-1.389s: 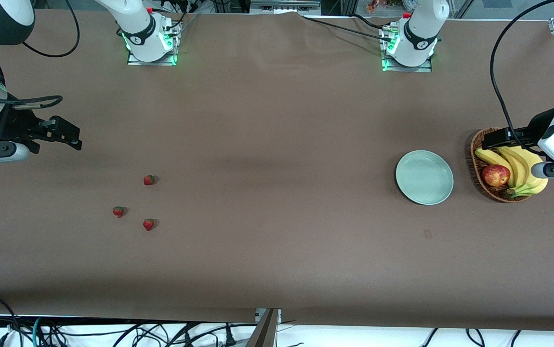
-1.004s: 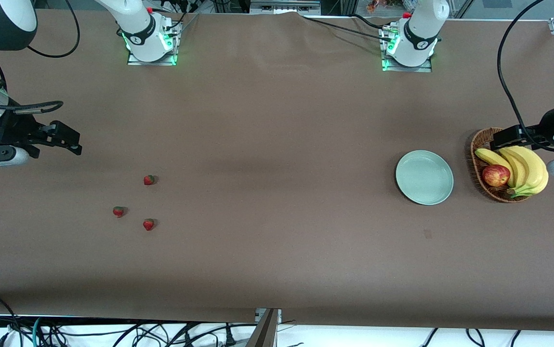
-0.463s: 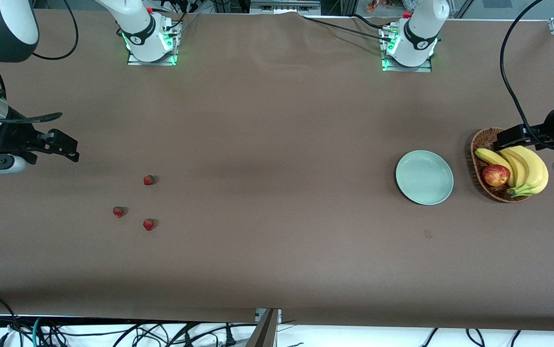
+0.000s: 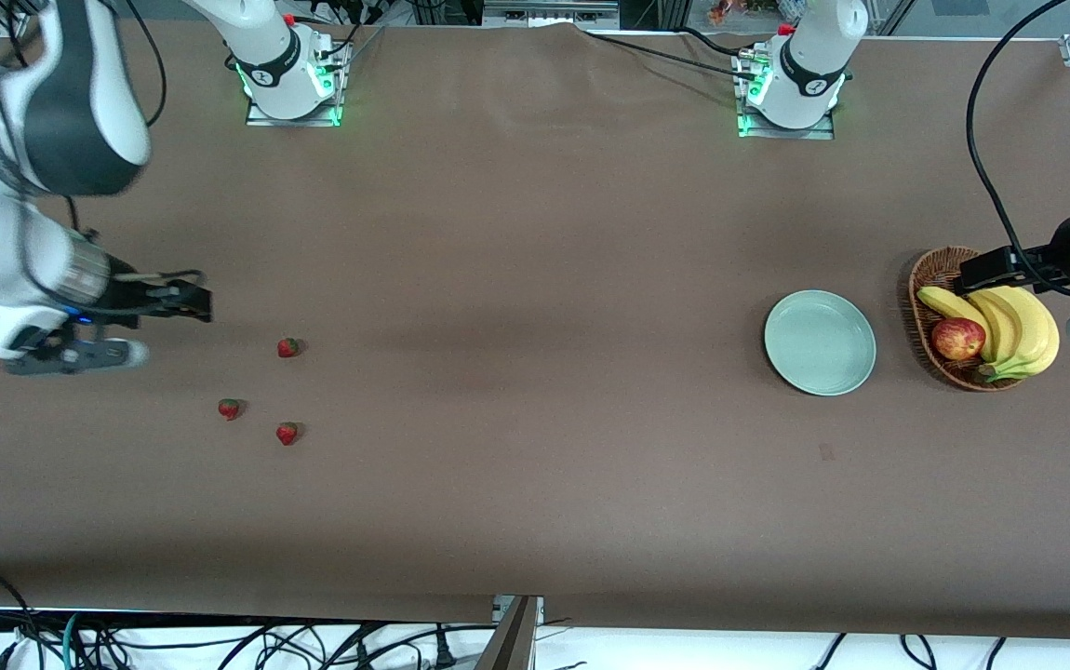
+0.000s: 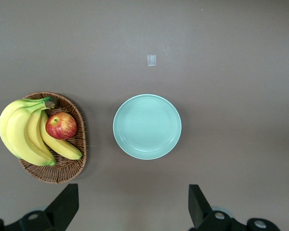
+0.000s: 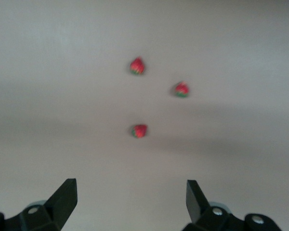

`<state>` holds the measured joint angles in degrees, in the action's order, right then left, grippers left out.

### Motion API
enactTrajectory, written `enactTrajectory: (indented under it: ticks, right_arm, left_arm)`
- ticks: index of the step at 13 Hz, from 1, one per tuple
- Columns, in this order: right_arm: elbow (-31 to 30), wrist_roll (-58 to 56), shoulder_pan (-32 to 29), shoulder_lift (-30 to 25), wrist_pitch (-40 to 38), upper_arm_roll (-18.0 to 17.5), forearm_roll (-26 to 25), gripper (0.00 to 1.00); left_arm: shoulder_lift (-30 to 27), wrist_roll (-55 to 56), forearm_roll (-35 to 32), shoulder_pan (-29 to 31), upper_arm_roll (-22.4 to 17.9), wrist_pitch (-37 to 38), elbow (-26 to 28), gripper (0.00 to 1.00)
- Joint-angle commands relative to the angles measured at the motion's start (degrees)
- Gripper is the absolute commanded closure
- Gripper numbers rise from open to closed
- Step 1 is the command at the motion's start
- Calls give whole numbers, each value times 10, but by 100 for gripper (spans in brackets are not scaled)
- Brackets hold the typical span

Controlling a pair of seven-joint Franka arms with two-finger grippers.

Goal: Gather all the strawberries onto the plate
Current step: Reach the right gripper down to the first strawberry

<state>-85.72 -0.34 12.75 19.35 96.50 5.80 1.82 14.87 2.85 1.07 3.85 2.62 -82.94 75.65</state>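
Three small red strawberries lie loose on the brown cloth toward the right arm's end: one [image 4: 288, 347] farthest from the front camera, two [image 4: 229, 408] [image 4: 287, 433] nearer to it. My right gripper [image 4: 198, 305] hangs open and empty high above the cloth, short of the berries. In the right wrist view that berry [image 6: 139, 131] lies ahead of the open right gripper [image 6: 131, 188], the other two [image 6: 137, 66] [image 6: 181, 89] farther off. The mint-green plate [image 4: 820, 342] [image 5: 147, 126] sits empty toward the left arm's end. My left gripper [image 4: 970, 272] [image 5: 133, 191] hovers open and empty over the basket's edge.
A brown wicker basket [image 4: 924, 288] [image 5: 62, 173] beside the plate holds a red apple [image 4: 958, 339] [image 5: 61, 125] and a bunch of bananas [image 4: 1014, 326] [image 5: 19, 134]. A small tape mark [image 4: 826, 452] sits on the cloth nearer the front camera than the plate.
My right arm has swung in and brought its open gripper closer to the strawberries. The left arm drew back a little toward its table end, then held still. Berries and plate have not moved.
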Motion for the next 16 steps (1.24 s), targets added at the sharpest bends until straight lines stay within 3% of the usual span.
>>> enactTrajectory:
  ticks: [1,3,6,8,11,15,16]
  right_arm:
    - [3,-5,20,29,-19,-1,-1,0]
    - [-52,-6,29,38,25,-2,2,0]
    - [-194,-8,29,38,223,-2,3,0]
    - [-245,-8,28,80,364,-2,2,0]
    - [-248,-12,25,111,380,-1,2,0]
    - [-263,-12,22,111,379,1,3,1]
    - [-269,-14,19,111,379,2,3,6]
  left_arm:
    - [-2,-11,0,-6,-1,8,-12,0]
    - [-28,-5,0,-11,-1,-3,11,0]
    - [-49,-4,1,-12,-1,-21,41,0]
    - [-50,-9,0,-13,-1,-20,47,0]
    - [-55,-9,-3,-14,0,-21,61,0]
    - [-55,-10,-5,-11,-1,-21,61,0]
    - [-54,-11,-5,-9,0,-22,61,0]
